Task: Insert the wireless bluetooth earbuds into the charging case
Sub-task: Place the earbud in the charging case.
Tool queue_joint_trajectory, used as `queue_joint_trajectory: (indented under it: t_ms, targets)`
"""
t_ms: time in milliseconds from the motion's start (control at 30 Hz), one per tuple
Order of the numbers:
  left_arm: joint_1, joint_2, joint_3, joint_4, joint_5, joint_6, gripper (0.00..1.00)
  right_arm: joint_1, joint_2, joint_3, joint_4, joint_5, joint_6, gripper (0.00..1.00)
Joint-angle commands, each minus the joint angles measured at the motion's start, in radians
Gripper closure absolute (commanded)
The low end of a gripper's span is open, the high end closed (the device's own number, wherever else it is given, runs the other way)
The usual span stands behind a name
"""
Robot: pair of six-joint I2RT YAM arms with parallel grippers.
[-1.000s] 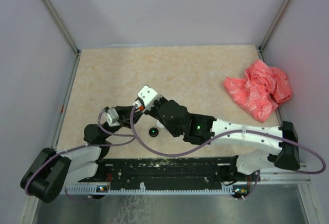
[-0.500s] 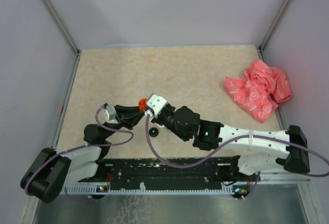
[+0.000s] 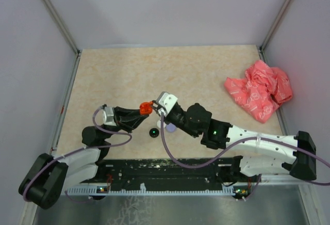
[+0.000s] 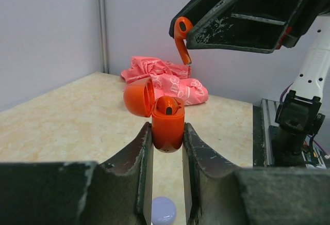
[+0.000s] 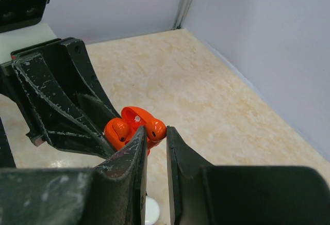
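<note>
- Left fingers (image 4: 135,155) clamped narrow on the orange charging case (image 4: 167,129), upright, lid (image 4: 138,97) swung open. Right fingers (image 5: 181,169) nearly shut, pinching one orange earbud (image 4: 180,35) by the head, stem pointing down.
- Where over the tabletop (image 3: 206,70)?
- Both are held in the air, left of centre and toward the near edge. Neither rests on the surface.
- Step?
- Looks like the second insertion. One seated earbud (image 4: 166,106) is in the case. The pinched one hangs above the case mouth, apart from it, not touching.
- Is the free socket visible?
- Not clearly. From the right wrist camera the seated bud and lid fill most of the opening, and the fingers cover the rest.
- Next move?
- My read: shift the right arm so the stem sits over the free socket beside the seated bud. Keep the stem vertical, go straight down, and open only once it is in. The left arm just holds the case steady.
- Risks?
- The stem could catch the rim or the seated bud, or the fingers could foul the lid. If it drops, the lilac disc (image 4: 164,209) lies right below. The pink-red bag (image 3: 260,91) at the right edge is well clear.
</note>
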Motion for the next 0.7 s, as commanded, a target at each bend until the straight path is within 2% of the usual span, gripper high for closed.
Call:
queue_joint_trajectory:
  t_ms: [0, 667]
  targets:
    - [0.005, -0.007, 0.036, 0.283, 0.041, -0.031, 1.00, -0.013, -0.021, 0.017, 0.058, -0.076, 0.035, 0.92]
    - [0.004, -0.034, 0.038, 0.283, 0.025, -0.032, 1.00, -0.013, 0.034, 0.040, 0.039, -0.112, 0.044, 0.92]
